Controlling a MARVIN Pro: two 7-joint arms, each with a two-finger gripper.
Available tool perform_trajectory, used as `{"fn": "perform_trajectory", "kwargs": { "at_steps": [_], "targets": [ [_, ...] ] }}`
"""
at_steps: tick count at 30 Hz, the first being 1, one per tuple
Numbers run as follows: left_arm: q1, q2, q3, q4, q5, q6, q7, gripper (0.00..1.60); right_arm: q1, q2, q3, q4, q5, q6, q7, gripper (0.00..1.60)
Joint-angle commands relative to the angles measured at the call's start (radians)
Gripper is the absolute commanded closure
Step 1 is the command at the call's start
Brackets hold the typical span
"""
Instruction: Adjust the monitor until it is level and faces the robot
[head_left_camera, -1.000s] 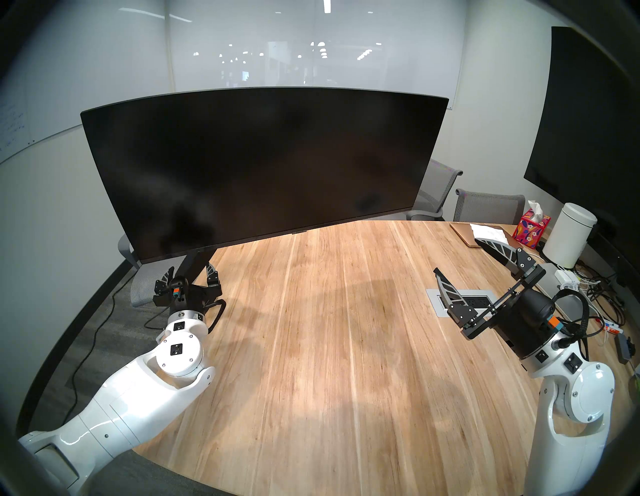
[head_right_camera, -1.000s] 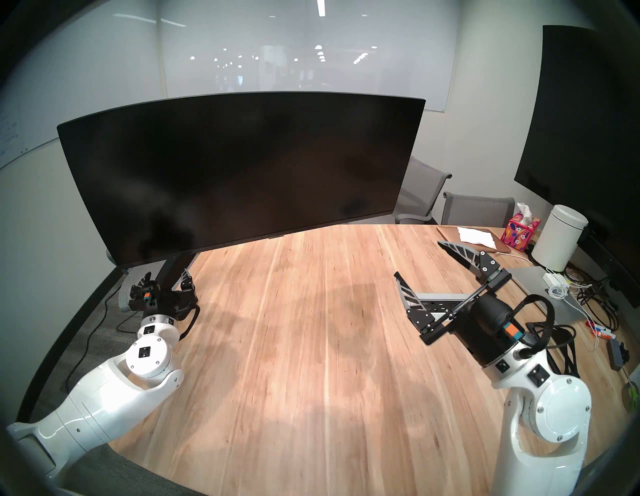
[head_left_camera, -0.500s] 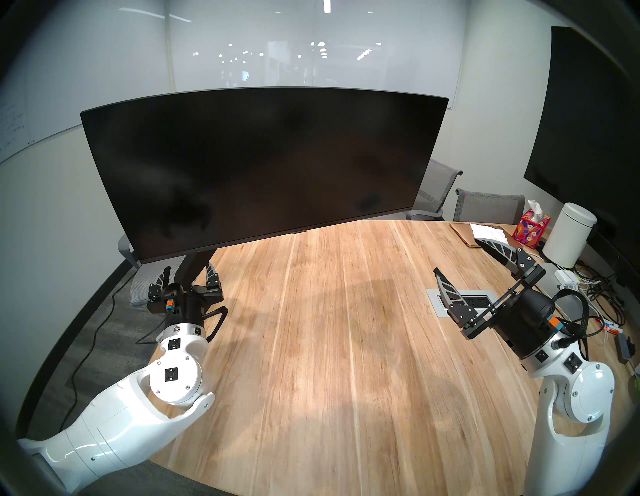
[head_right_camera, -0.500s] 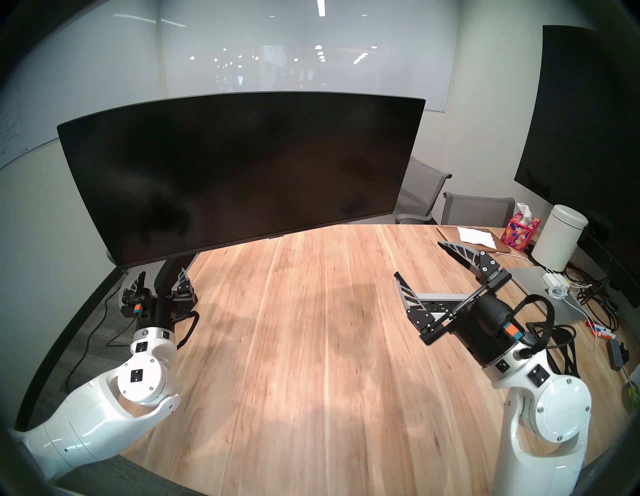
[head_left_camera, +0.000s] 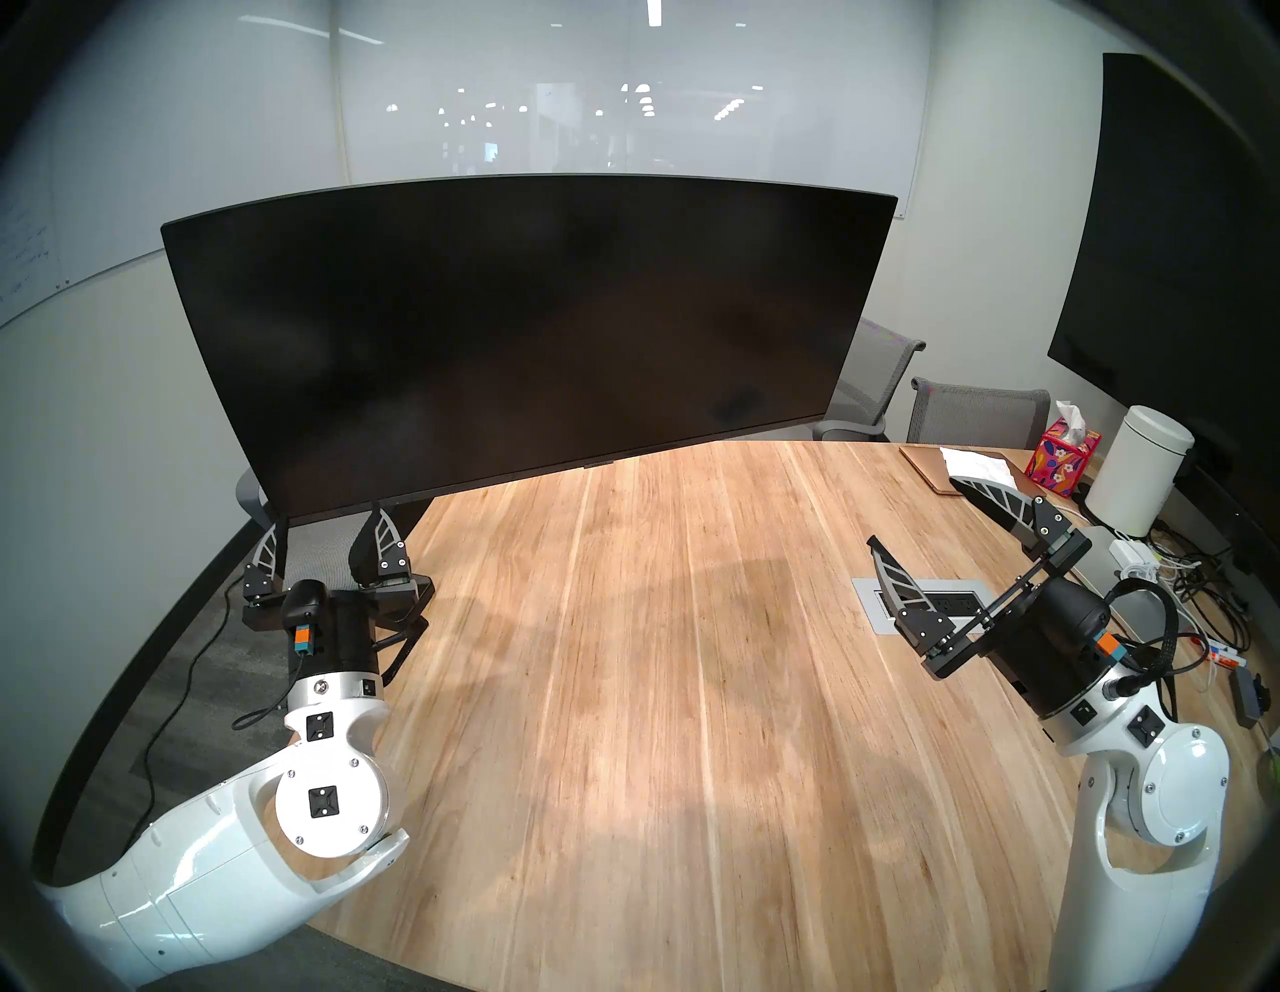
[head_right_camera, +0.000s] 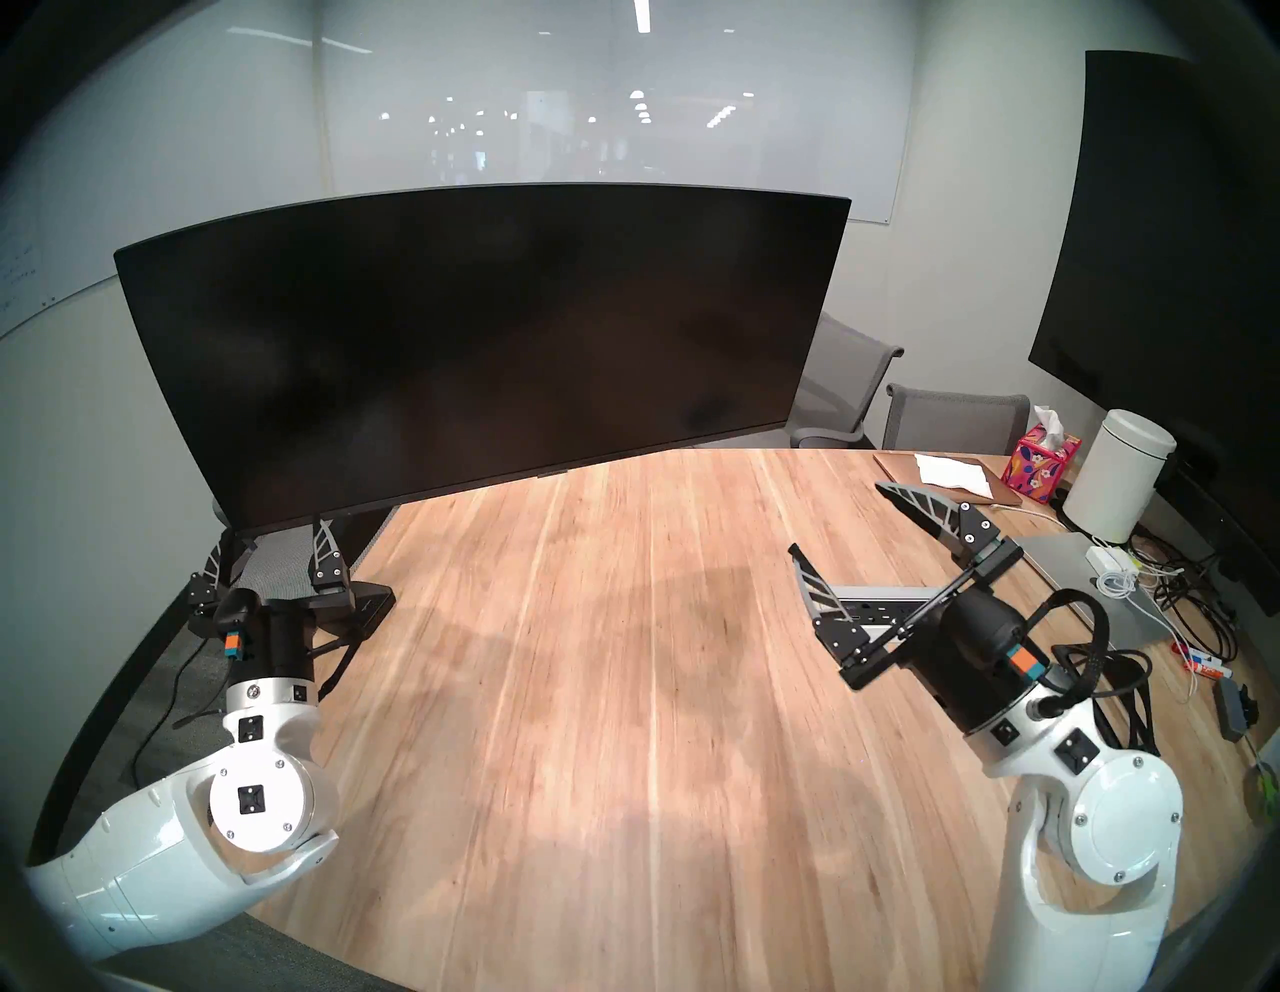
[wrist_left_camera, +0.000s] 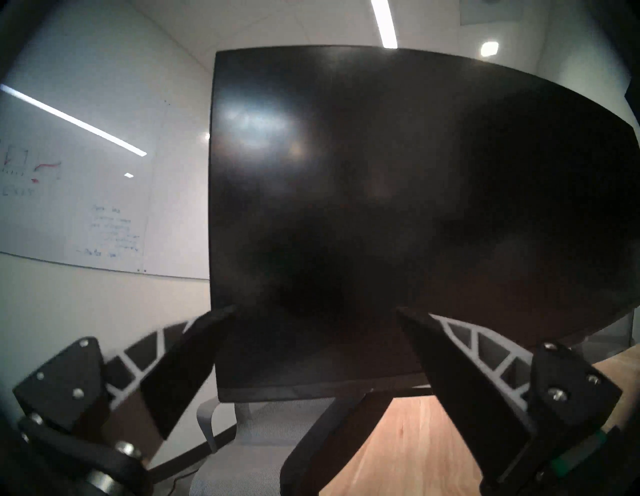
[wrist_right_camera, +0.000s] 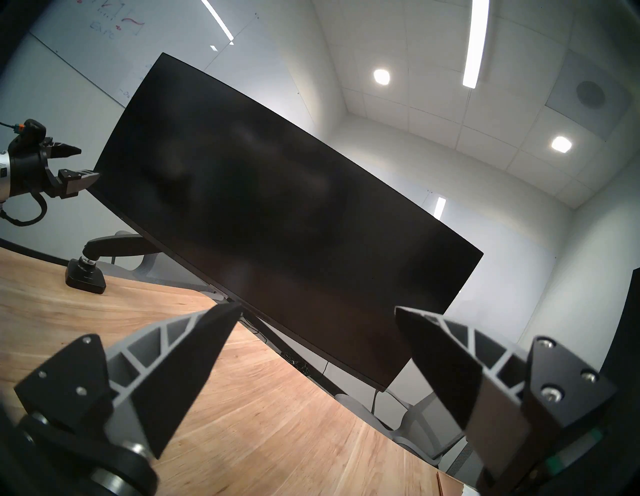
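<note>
Glass walls and whiteboards close off the far side of this meeting room, and a wide wooden surface (head_left_camera: 658, 658) fills the middle of it.

Biggest thing on it is the monitor (head_left_camera: 526, 332), a very wide, curved, unlit screen over the far-left part of the surface. It is not level: its left end hangs lower than its right. It is carried on a black articulated arm (wrist_right_camera: 114, 244) whose clamp base (wrist_right_camera: 85, 277) sits at the left edge of the surface.

On the right, the right gripper (head_left_camera: 956, 533) hangs well apart from the screen, jaws spread wide and empty.

On the left, the left gripper (head_left_camera: 325, 547) sits just below the monitor's low left corner, its 2 fingers wide apart and pointing up at the bottom edge, holding nothing. Whether a fingertip touches the bezel I cannot tell.

My worry is that corner. A grip on the thin bezel could slip, or press on the panel itself. Lifting from 1 end only may swing the screen on its joints instead of levelling it, turning it away from the robot. A hard push could also send the far right end towards the grey chairs (head_left_camera: 970, 415) behind.
</note>
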Motion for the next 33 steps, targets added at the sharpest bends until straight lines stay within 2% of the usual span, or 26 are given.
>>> {"fn": "perform_trajectory", "kwargs": {
  "at_steps": [1,13,22,33],
  "targets": [
    [0.008,0.029,-0.034,-0.06,0.065,0.02,0.038,0.0,0.002,0.002,0.0,-0.017,0.006,-0.001,0.002,0.0],
    [0.007,0.069,-0.084,-0.072,0.045,0.028,0.044,0.0,0.002,0.002,0.001,-0.017,0.006,-0.001,0.002,0.0],
    [-0.026,0.104,-0.122,-0.087,0.034,0.039,0.019,0.0,0.002,0.002,0.0,-0.017,0.006,-0.001,0.002,0.0],
    [-0.084,0.099,-0.129,-0.095,-0.005,0.077,-0.026,0.0,0.002,0.002,0.001,-0.017,0.006,-0.001,0.002,0.0]
  ]
}}
